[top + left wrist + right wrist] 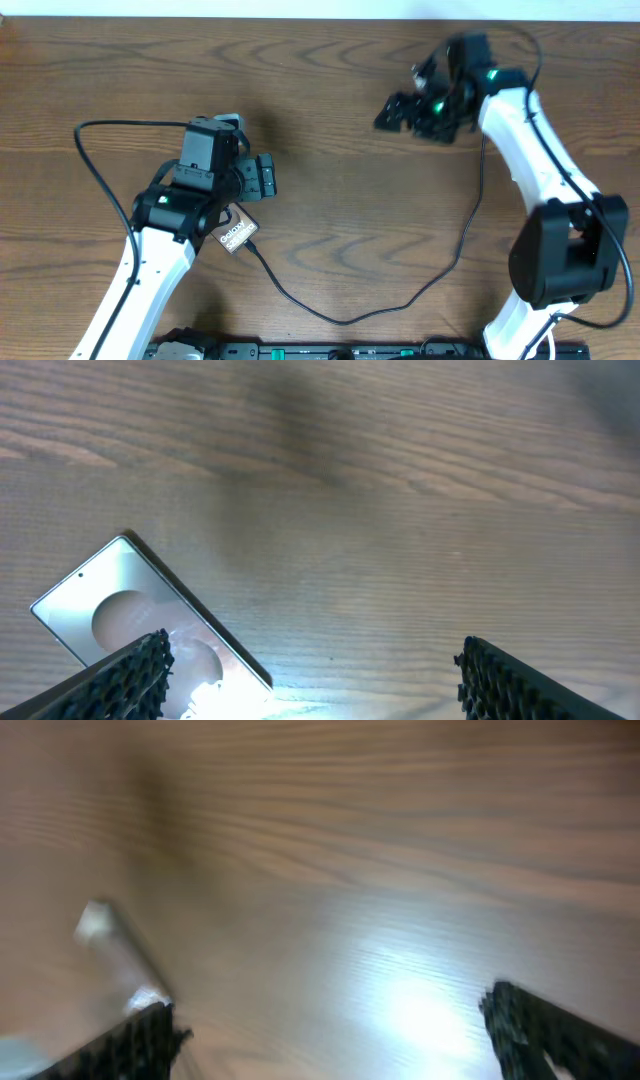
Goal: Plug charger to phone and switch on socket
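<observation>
The phone (236, 235), a glossy slab with white lettering, lies on the wood table partly under my left arm. In the left wrist view the phone (120, 605) gleams with glare at the lower left, under my left finger (125, 682). My left gripper (310, 685) is open and holds nothing; from above the left gripper (266, 178) hovers just beyond the phone. The charger (345, 320), a thin black cable, runs from the phone's edge in a loop toward the right arm. My right gripper (392, 112) is open over bare wood and looks blurred (335, 1040). I cannot make out the socket.
A blurred pale elongated shape (105, 932) shows at the left of the right wrist view; I cannot tell what it is. A thicker black robot cable (85, 150) loops left of the left arm. The table's far edge (300, 14) runs along the top.
</observation>
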### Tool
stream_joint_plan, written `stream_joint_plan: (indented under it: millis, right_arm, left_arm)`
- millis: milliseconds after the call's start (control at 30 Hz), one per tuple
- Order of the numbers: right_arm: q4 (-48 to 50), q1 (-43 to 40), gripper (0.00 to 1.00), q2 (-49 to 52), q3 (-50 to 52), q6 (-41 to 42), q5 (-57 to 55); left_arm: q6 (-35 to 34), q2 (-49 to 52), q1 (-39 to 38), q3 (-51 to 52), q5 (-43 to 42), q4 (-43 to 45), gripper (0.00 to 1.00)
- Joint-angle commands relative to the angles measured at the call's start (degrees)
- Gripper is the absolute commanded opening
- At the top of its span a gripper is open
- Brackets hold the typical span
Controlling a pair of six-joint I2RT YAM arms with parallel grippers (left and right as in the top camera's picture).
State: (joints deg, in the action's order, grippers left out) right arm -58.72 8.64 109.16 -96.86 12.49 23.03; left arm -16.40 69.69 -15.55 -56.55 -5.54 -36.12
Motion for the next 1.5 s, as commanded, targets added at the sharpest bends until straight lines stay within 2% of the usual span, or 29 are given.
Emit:
stream_joint_plan:
  millis: [0,100,233,400,533,600,667,733,833,933,1133,1233,1467]
  right_arm:
    - [-5.51,-0.07,0.96,-2.36,-9.88,-4.83,-26.08]
    - [-8.0,-0.55,0.97,-2.36,-15.3,-4.83,-35.12]
    - [-7.23,-2.64,0.99,-2.4,-17.38,-3.39,-42.47]
    - [-7.06,-8.44,0.99,-2.4,-17.38,2.75,-42.88]
    - [-6.86,-16.44,0.99,-2.38,-17.38,1.97,-27.69]
    - [-7.1,-20.74,0.83,-2.38,-17.38,-2.56,-16.28]
    - [-7.67,-25.31,0.75,-2.32,-17.38,-6.97,-5.05]
    - [-8.52,-30.05,0.74,-2.27,-17.35,-10.05,4.26]
    - [-10.29,-35.82,0.78,-2.25,-17.35,-12.98,10.99]
    - [-12.81,-40.48,0.99,-2.23,-17.35,-15.65,11.41]
    - [-15.78,-44.92,0.99,-2.23,-17.35,-18.36,7.85]
    - [-16.11,-44.98,0.99,-2.23,-17.35,-18.32,2.95]
    - [-16.13,-44.17,0.99,-2.05,-16.83,-20.17,3.69]
  left_arm:
    - [0.92,1.9,-0.17,-1.07,2.16,-0.11,0.89]
    - [0.92,3.82,-0.17,-1.05,2.16,-0.96,0.89]
    - [0.92,5.73,-0.17,-1.05,2.16,-2.47,0.89]
    - [0.94,6.4,-0.17,-1.05,2.19,-3.74,0.89]
    - [0.92,6.4,-0.17,-1.05,2.19,-3.69,0.89]
    - [0.92,6.4,-0.17,-1.05,2.16,-3.72,0.89]
    - [0.92,6.4,-0.17,-1.05,2.16,-3.69,0.89]
    - [0.92,6.4,-0.17,-1.05,2.16,-3.69,0.89]
    - [0.92,6.4,-0.17,-1.05,2.16,-3.69,0.89]
    - [0.92,6.4,-0.17,-1.05,2.16,-3.54,0.89]
    - [0.9,6.4,-0.17,-1.05,2.14,-2.75,0.89]
    - [0.9,6.4,-0.17,-1.05,2.14,-2.38,0.89]
    - [0.87,6.4,-0.17,-1.05,1.9,-2.43,0.89]
